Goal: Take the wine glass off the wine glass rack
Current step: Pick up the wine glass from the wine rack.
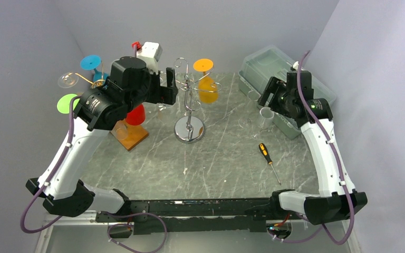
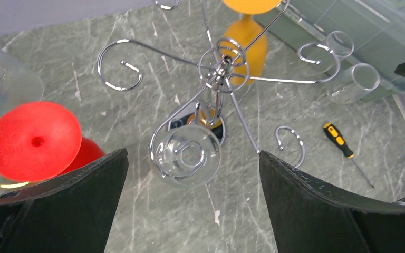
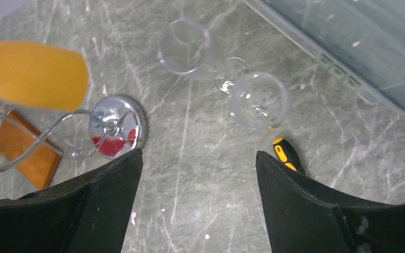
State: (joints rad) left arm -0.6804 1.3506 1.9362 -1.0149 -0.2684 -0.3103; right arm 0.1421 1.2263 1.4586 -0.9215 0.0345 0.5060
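Observation:
The chrome wine glass rack (image 1: 189, 108) stands mid-table; its hub (image 2: 222, 66) is seen from above in the left wrist view. A clear wine glass (image 2: 188, 155) hangs upside down from one hook, directly below my left gripper (image 2: 192, 154), which is open and touches nothing. An orange glass (image 1: 208, 87) hangs on the far side. My right gripper (image 1: 267, 99) is open and empty above two clear glasses (image 3: 258, 100) (image 3: 184, 45) standing on the table by the bin.
A lidded clear bin (image 1: 287, 79) sits at the back right. A yellow-black screwdriver (image 1: 266, 154) lies right of centre. At the left, a wooden-based stand (image 1: 132, 134) carries red (image 2: 34, 139), blue and green glasses. A white box (image 1: 148, 51) is on my left wrist.

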